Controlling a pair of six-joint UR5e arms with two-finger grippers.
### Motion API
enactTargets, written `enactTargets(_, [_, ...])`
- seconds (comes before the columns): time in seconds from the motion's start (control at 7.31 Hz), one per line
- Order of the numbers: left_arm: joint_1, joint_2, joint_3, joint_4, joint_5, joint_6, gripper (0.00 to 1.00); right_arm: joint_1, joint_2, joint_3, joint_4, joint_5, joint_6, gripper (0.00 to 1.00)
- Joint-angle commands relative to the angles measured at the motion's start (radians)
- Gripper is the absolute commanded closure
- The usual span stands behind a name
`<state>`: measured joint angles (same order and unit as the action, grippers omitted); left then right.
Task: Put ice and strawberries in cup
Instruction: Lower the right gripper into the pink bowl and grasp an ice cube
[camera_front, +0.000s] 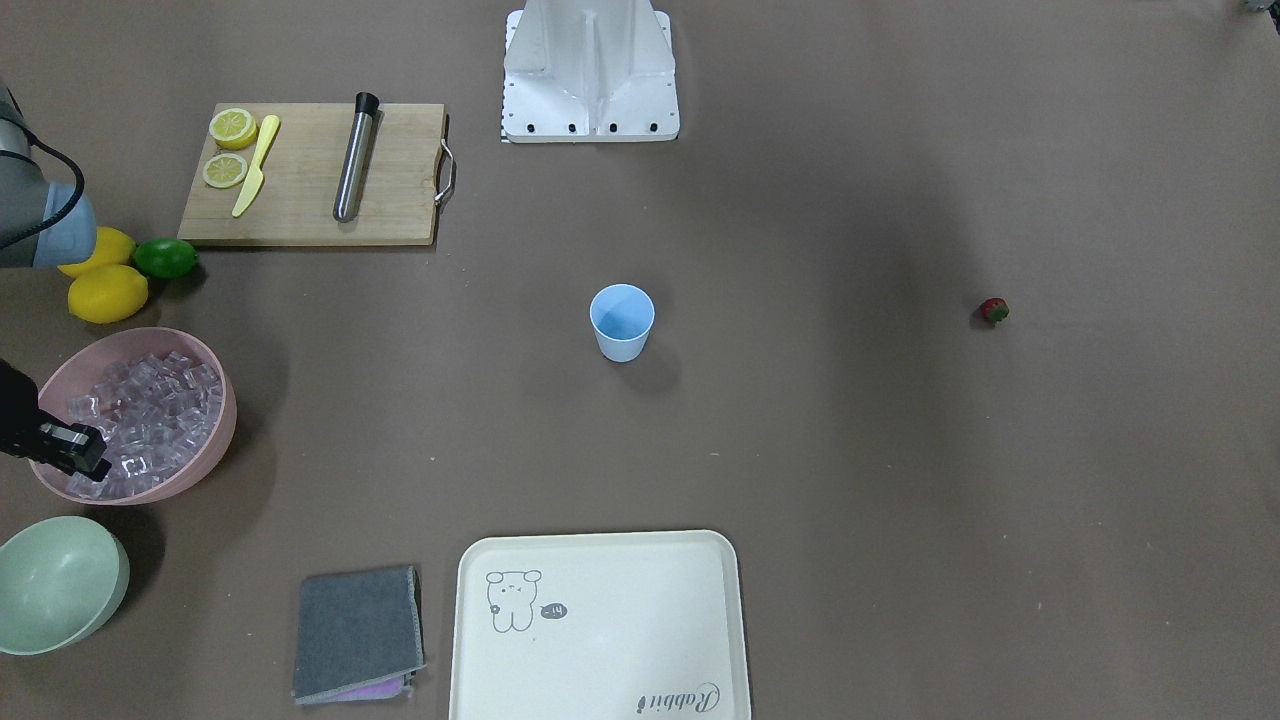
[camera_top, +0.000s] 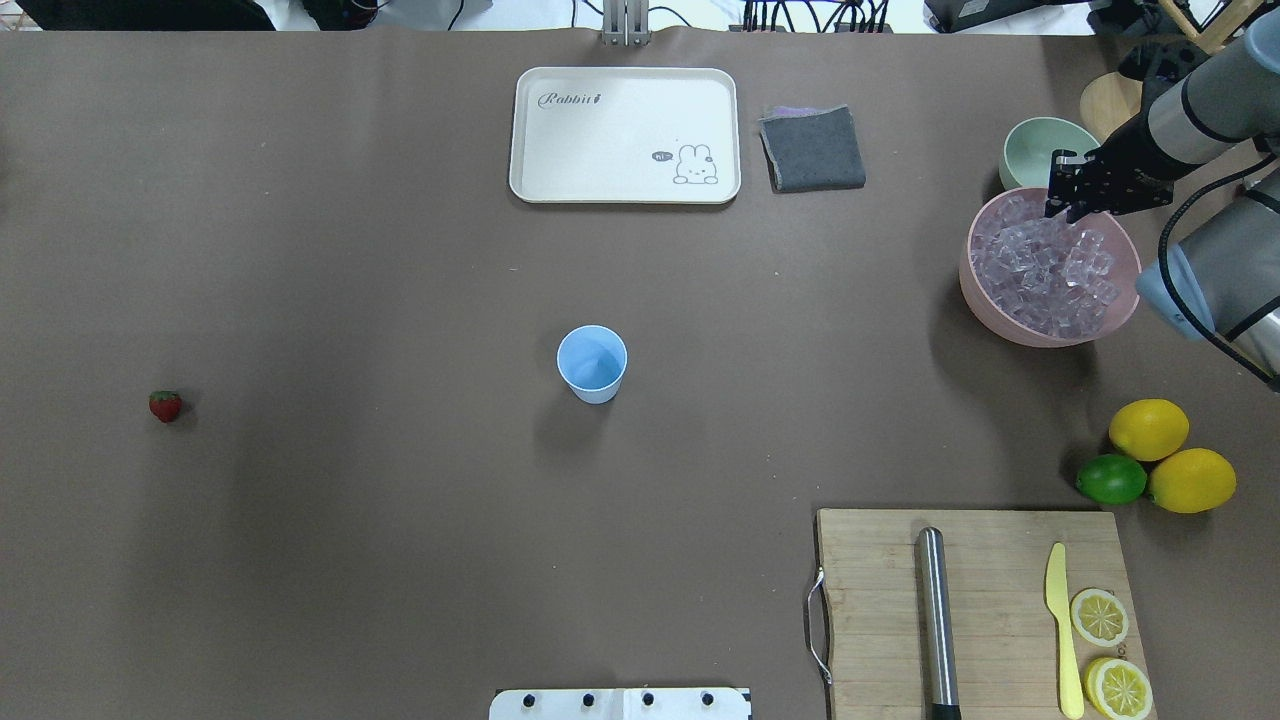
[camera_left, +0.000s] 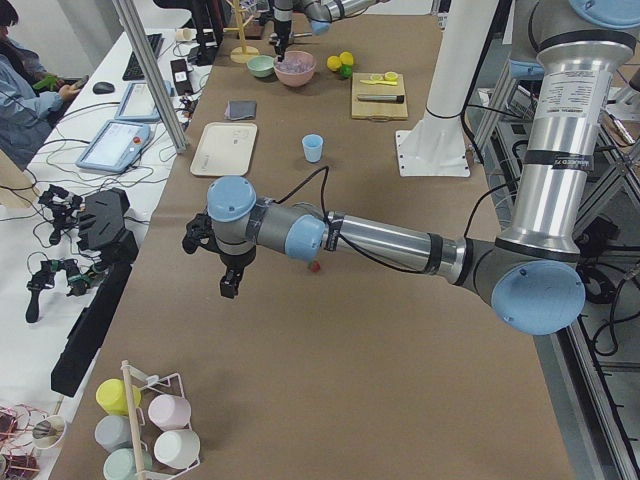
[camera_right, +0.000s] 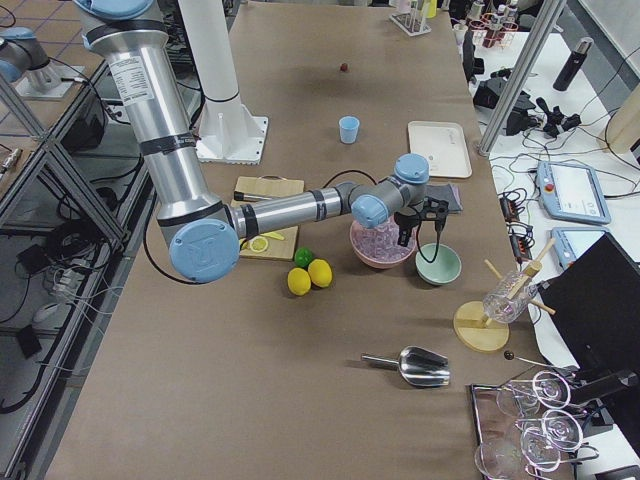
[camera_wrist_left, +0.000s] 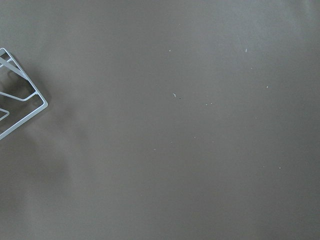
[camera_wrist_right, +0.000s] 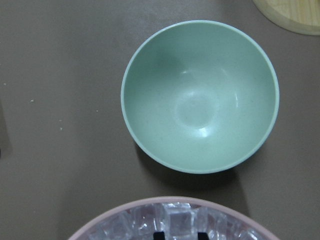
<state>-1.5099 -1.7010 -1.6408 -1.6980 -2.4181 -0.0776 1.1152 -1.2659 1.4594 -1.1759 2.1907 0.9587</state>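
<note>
The light blue cup (camera_top: 592, 363) stands upright in the middle of the table, also in the front view (camera_front: 621, 322). The pink bowl (camera_top: 975, 290) is full of ice cubes (camera_top: 1050, 265). My right gripper (camera_top: 1065, 195) hangs over the bowl's far rim, open, its two fingertips apart just above the ice (camera_wrist_right: 175, 220). One red strawberry (camera_top: 165, 405) lies alone at the table's far left. My left gripper (camera_left: 228, 285) hovers above the table beyond the strawberry; I cannot tell if it is open or shut.
A pale green bowl (camera_top: 1040, 150) stands just beyond the pink bowl. A cream tray (camera_top: 560, 150) and a grey cloth (camera_top: 812, 148) lie at the far edge. Two lemons (camera_top: 1170, 455), a lime (camera_top: 1110, 479) and a cutting board (camera_top: 870, 600) sit near the right front.
</note>
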Motion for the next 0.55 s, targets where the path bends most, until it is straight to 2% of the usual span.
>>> enactTargets(0.0, [0.0,0.003,0.003,-0.005,0.001,-0.001,0.02,0.0,0.003,0.001,-0.001,-0.003,-0.002,0.8])
enactTargets(0.41, [0.014,0.001,0.004,-0.005,0.001,-0.002,0.02,-0.001,0.025,0.054,-0.021,0.009,0.0,0.85])
